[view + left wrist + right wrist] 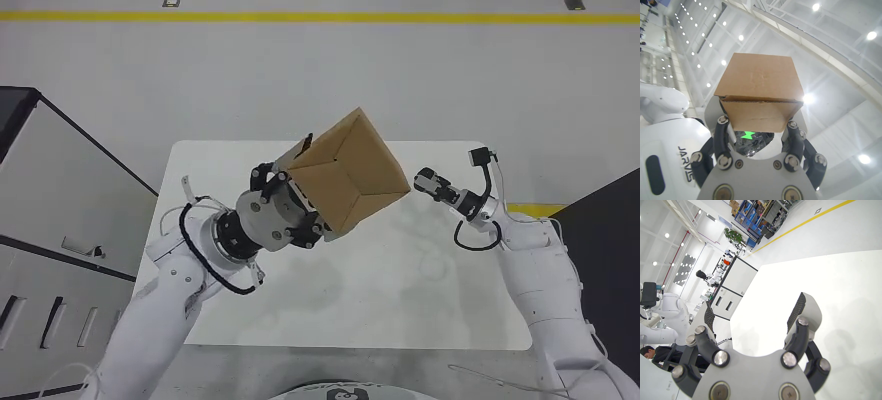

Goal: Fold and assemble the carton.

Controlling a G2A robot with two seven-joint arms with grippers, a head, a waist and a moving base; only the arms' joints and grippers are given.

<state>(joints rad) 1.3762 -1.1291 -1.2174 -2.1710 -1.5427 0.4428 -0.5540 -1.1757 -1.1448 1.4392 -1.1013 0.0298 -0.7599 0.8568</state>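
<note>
We've got the white table [430,290] below, and over its far half the brown carton [352,178] is up in the air, tilted, formed into a box. Our left gripper [758,124] has it clamped, fingers pressed against either side of one end. Our right gripper [755,308] sits just beside the carton's other end, spread wide, holding nothing.

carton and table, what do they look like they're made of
Carton: brown corrugated cardboard, matt and unprinted. The cut edge in the left wrist view seems to show a fluted layer, and the faces carry small creases.
Table: a smooth white top with rounded corners and faint smudges. It is probably laminate or painted board, but the look does not settle which.
</note>
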